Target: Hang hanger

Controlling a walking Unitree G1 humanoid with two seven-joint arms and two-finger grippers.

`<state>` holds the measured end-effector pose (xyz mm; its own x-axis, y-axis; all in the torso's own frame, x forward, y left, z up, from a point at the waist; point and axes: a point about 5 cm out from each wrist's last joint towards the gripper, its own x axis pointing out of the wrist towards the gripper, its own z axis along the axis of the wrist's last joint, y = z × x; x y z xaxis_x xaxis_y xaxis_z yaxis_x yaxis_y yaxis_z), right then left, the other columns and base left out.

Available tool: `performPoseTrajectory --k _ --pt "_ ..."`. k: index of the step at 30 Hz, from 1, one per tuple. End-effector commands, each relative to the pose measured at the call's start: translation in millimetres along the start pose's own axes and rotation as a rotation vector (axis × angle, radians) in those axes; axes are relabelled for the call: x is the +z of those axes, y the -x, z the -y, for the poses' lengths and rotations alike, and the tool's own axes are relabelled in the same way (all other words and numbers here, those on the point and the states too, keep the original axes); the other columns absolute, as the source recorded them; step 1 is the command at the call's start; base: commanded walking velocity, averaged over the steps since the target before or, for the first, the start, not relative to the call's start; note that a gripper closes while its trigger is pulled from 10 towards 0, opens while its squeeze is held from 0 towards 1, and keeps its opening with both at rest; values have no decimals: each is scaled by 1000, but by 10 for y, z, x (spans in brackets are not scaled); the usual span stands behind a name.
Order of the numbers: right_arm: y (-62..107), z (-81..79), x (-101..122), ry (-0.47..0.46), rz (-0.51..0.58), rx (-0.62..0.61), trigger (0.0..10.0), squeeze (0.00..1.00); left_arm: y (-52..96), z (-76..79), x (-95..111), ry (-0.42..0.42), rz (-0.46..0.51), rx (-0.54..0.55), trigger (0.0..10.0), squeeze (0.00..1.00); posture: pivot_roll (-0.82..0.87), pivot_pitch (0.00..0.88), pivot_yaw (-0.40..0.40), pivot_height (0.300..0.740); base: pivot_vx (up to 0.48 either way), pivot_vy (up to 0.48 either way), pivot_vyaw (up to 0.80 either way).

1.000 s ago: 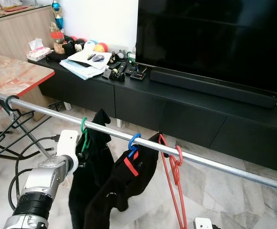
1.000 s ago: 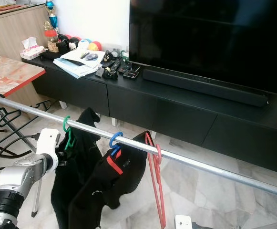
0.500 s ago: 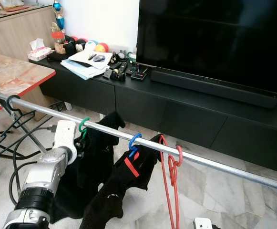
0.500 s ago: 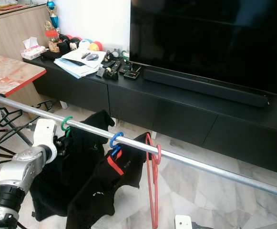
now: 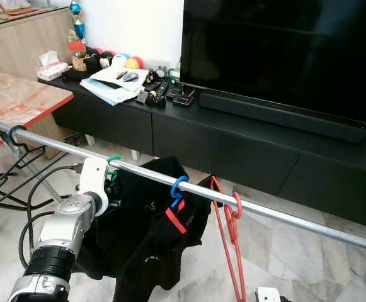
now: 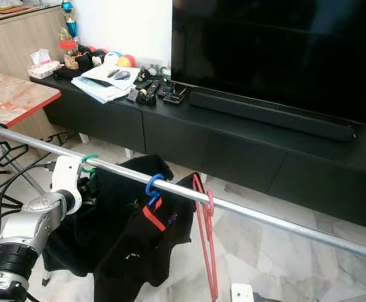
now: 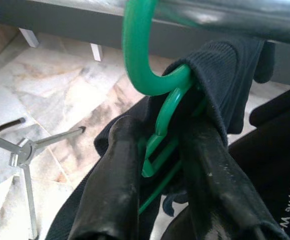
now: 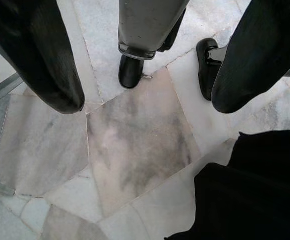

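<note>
a long silver metal rail (image 5: pixel 277 212) runs across the scene from the robot's left, sloping down toward its right. several hangers sit on it. the green plastic hanger (image 7: pixel 144 60) is hooked over the rail on the left, and a black garment (image 5: pixel 142 214) is draped on it, swung out at an angle below the rail. just to its right, a blue plastic hanger hook (image 5: pixel 177 187) carries a second black garment with a red stripe (image 5: pixel 174 220). further right, an empty red wire hanger (image 5: pixel 232 233) hangs straight down from the rail.

the left gripper (image 7: pixel 159 165) is raised to the rail with its silver arm (image 5: pixel 63 233) below it. in the left wrist view its two black fingers (image 7: pixel 116 170) are closed on the neck of the green plastic hanger, just under the hook, with black cloth bunched against one finger.

the right gripper (image 8: pixel 145 75) hangs low, pointing at the pale marble floor (image 8: pixel 130 145); its fingers stand well apart and hold nothing. a dark fabric edge (image 8: pixel 249 195) lies in that view's corner.

behind the rail stands a low black tv cabinet (image 5: pixel 233 151) with a large black television (image 5: pixel 283 50), a black soundbar (image 5: pixel 280 116), papers and small items (image 5: pixel 116 82). a red-edged marble-top table (image 5: pixel 19 100) is on the left.
</note>
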<state>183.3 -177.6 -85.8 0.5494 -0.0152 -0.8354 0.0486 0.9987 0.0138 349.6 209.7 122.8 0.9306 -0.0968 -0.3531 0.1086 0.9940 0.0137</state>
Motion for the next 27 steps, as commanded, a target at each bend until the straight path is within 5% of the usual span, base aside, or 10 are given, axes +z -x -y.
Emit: performPoseTrajectory --k 1,6,7,9,10,17,27 --pt "0 -4 -9 2 -4 -1 10000 0 -8 23 -156 6 -84 -23 3843 0 164 4 -5 740 0 0 0" --pt "1 0 -8 3 -4 0 10000 0 -9 36 -188 21 -106 -40 4588 0 164 4 -7 740 0 0 0" --pt "1 3 -9 4 -5 0 10000 0 -8 52 -211 22 -122 -52 7922 0 164 4 -8 740 0 0 0" --pt "1 6 -11 4 -6 0 10000 0 -8 65 -239 19 -134 -59 8549 0 163 4 -8 740 0 0 0" --pt "2 7 -13 4 -6 0 10000 0 -8 67 -252 17 -140 -57 10000 0 163 4 -8 740 0 0 0" --pt "2 8 -15 6 -8 0 10000 0 -14 113 -299 -15 -168 -82 10000 0 162 4 -9 740 0 0 0" --pt "1 0 -14 7 -8 1 10000 0 -46 43 -171 17 -88 4 10000 0 162 3 -8 740 0 0 0"
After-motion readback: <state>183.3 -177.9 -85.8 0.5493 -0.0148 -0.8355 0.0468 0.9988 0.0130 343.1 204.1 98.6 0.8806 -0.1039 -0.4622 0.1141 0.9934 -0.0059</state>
